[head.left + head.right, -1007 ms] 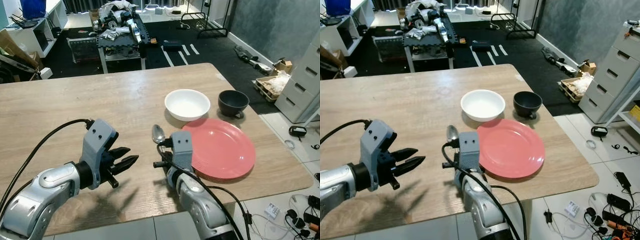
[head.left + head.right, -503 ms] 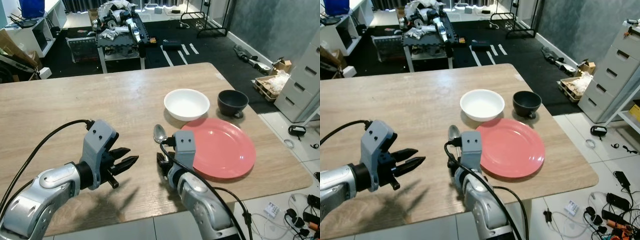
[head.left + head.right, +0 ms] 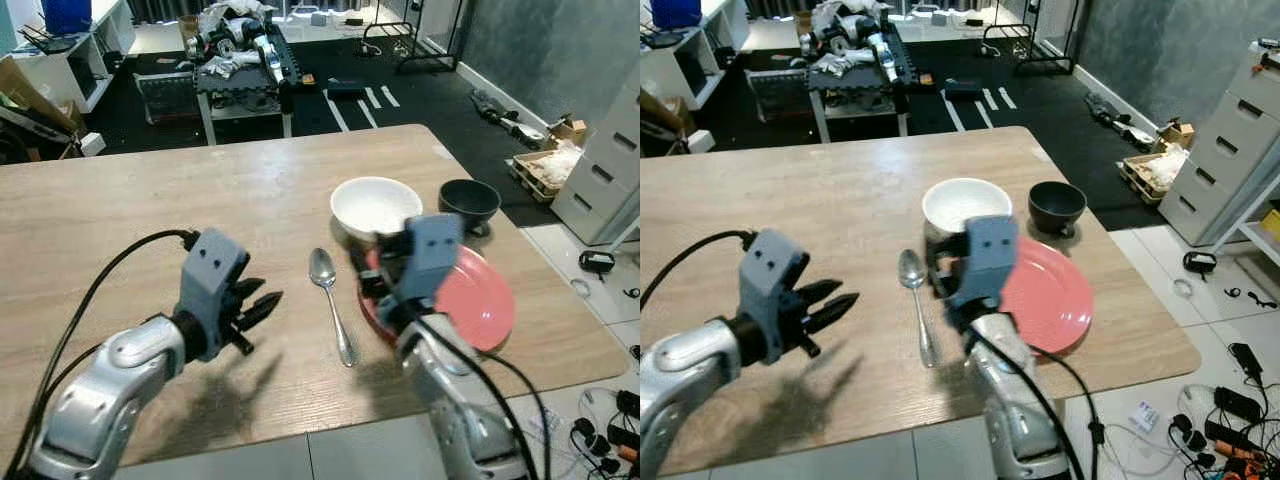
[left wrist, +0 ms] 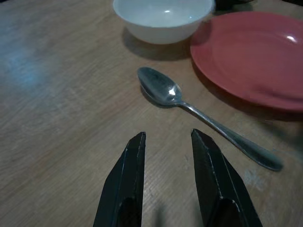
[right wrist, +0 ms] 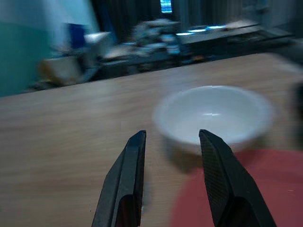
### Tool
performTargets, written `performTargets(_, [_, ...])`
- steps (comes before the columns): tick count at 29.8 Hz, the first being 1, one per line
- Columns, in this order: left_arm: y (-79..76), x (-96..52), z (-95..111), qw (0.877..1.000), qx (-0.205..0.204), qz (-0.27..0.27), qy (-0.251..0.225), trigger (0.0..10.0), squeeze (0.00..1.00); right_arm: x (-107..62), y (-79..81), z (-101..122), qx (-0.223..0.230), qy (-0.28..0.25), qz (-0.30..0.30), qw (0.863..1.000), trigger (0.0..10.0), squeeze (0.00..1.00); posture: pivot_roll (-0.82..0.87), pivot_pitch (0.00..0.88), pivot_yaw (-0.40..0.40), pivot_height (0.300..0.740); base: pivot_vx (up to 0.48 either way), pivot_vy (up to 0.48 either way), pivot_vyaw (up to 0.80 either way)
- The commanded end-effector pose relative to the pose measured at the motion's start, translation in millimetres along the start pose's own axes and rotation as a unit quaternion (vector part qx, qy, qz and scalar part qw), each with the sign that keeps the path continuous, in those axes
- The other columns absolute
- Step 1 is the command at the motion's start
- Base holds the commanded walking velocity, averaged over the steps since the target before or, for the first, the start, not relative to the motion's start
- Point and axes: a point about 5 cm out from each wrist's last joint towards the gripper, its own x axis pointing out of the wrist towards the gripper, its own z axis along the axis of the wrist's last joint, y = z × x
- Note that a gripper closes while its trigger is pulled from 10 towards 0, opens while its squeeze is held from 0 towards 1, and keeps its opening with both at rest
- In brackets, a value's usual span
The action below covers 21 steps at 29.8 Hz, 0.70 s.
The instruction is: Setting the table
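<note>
A metal spoon (image 3: 331, 301) lies free on the wooden table (image 3: 150, 220), bowl end away from me, just left of the red plate (image 3: 478, 305). Behind the plate stand a white bowl (image 3: 375, 203) and a dark cup (image 3: 470, 200). My right gripper (image 5: 170, 135) hovers open over the plate's left edge, pointing toward the white bowl (image 5: 215, 116), with nothing between its fingers. My left gripper (image 4: 168, 135) is open a short way left of the spoon (image 4: 158, 87), above the table, its fingers pointing at it.
The table's front edge (image 3: 300, 425) runs close below both arms. Beyond the far edge stands a low cluttered bench (image 3: 240, 60). Grey drawers (image 3: 610, 160) and floor cables (image 3: 605, 425) lie to the right. Bare tabletop stretches to the left.
My right gripper has lifted off the spoon's handle and swung right over the plate's edge, leaving the spoon flat on the table. The left gripper edged slightly right.
</note>
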Motion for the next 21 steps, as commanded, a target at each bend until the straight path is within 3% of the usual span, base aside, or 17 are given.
performTargets(1, [-9.6,7.0,-7,1.0,-0.004,0.0,0.028,10.0,0.0,-4.3,-21.3,-15,-0.014,0.027,-0.067,0.997,10.0,0.0,0.12,0.115,0.132,0.74,0.0,0.0,0.0])
performTargets(5, [-5.1,11.6,-10,0.997,-0.005,0.059,0.04,10.0,0.0,-9.7,-37.2,-22,-0.025,0.043,-0.103,0.994,10.0,0.0,0.11,0.113,0.14,0.74,0.0,0.0,0.0])
performTargets(7, [-3.1,11.1,-7,0.996,0.013,0.088,0.028,10.0,0.0,-13.3,-44.0,-25,-0.029,0.043,-0.116,0.992,10.0,0.0,0.11,0.115,0.143,0.74,0.0,0.0,0.0])
performTargets(9, [-3.1,11.1,-7,0.996,0.013,0.088,0.028,10.0,0.0,-13.3,-44.0,-25,-0.029,0.043,-0.116,0.992,10.0,0.0,0.11,0.115,0.143,0.74,0.0,0.0,0.0])
performTargets(11, [-6.7,8.2,-8,0.995,0.055,0.085,0.022,10.0,0.0,-15.9,-47.9,-26,-0.03,0.041,-0.123,0.991,10.0,0.0,0.11,0.119,0.14,0.74,0.0,0.0,0.0])
performTargets(15, [-12.6,7.6,-7,0.995,0.07,0.069,0.013,10.0,0.0,-16.3,-49.3,-25,-0.027,0.034,-0.126,0.991,10.0,0.0,0.11,0.122,0.133,0.74,0.0,0.0,0.0])
performTargets(21, [-18.8,10.7,2,0.997,0.065,0.048,-0.01,10.0,0.0,-13.0,-47.6,-17,-0.016,0.004,-0.13,0.991,10.0,0.0,0.11,0.124,0.131,0.74,0.0,0.0,0.0])
